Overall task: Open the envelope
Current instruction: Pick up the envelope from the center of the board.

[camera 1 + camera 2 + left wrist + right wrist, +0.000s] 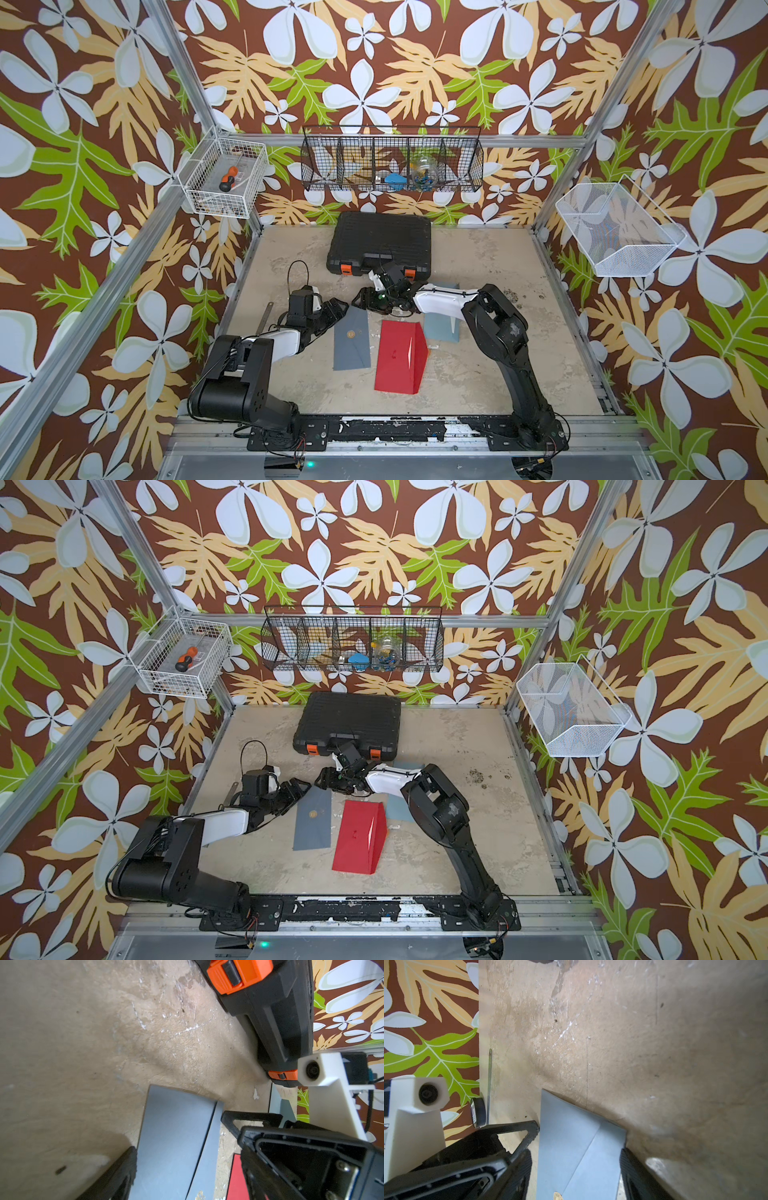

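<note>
Target, I reckon, is the grey envelope (351,343), flat on the surface (498,353) toward the front, just beside a red envelope (399,359), flap still stuck down under a gold seal (351,333). At its far end both tools sit low: left tool (337,308) spread at one corner, right tool (575,1152) spread with fingers (633,1167) either side of the paper, pinching nothing. My take: pin the body with one, slide a tip under the flap edge by the seal with the other, lift slowly so it doesn't skid or tear. Close behind sits a black case (380,241), so keep it small.
</note>
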